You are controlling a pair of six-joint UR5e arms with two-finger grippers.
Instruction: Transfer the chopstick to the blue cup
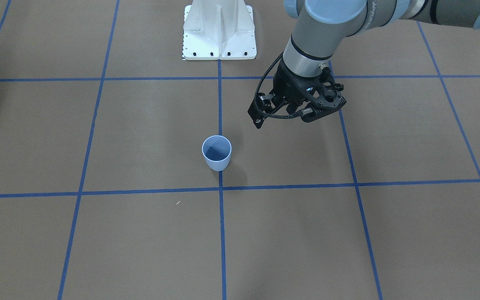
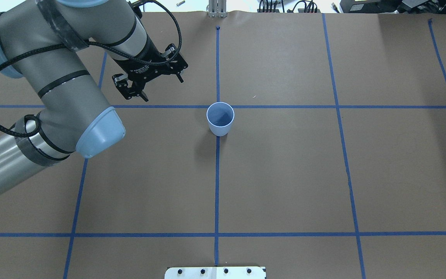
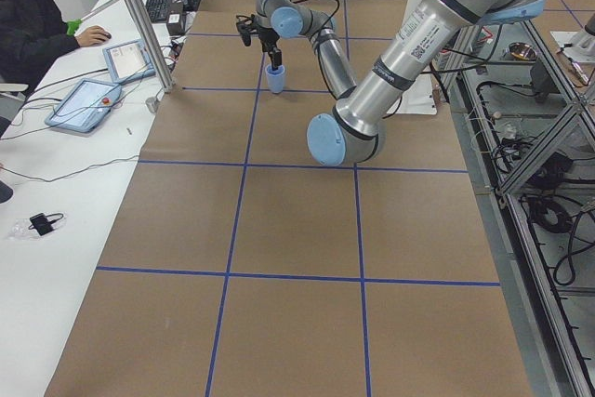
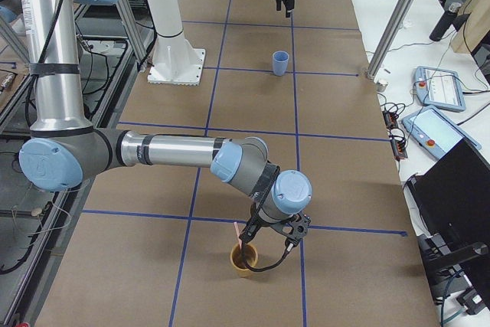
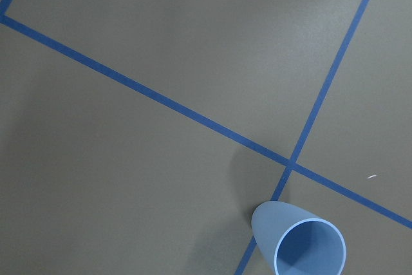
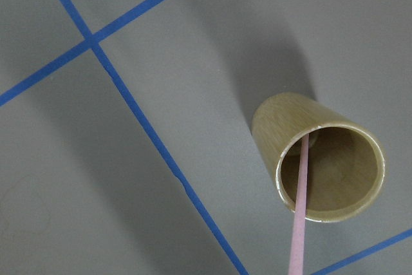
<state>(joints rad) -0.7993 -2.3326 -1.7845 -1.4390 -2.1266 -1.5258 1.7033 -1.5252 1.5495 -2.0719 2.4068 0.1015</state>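
The blue cup [image 1: 216, 153] stands upright and empty on a tape crossing at the table's middle; it also shows in the overhead view [image 2: 220, 118] and the left wrist view [image 5: 302, 243]. My left gripper [image 2: 144, 93] hangs above the table beside the cup, apart from it, with its fingers in view. A pale pink chopstick [image 6: 299, 210] leans in a tan bamboo cup [image 6: 322, 159] at the table's right end. My right gripper [image 4: 264, 235] is right above that cup [image 4: 245, 258], at the chopstick's top [image 4: 238, 233]. Both grippers are open.
The white robot base [image 1: 219, 33] stands at the table's robot-side edge. Blue tape lines grid the brown table. A side bench holds an operator [image 3: 37, 16], tablets [image 3: 84, 104] and a metal post [image 3: 139, 20].
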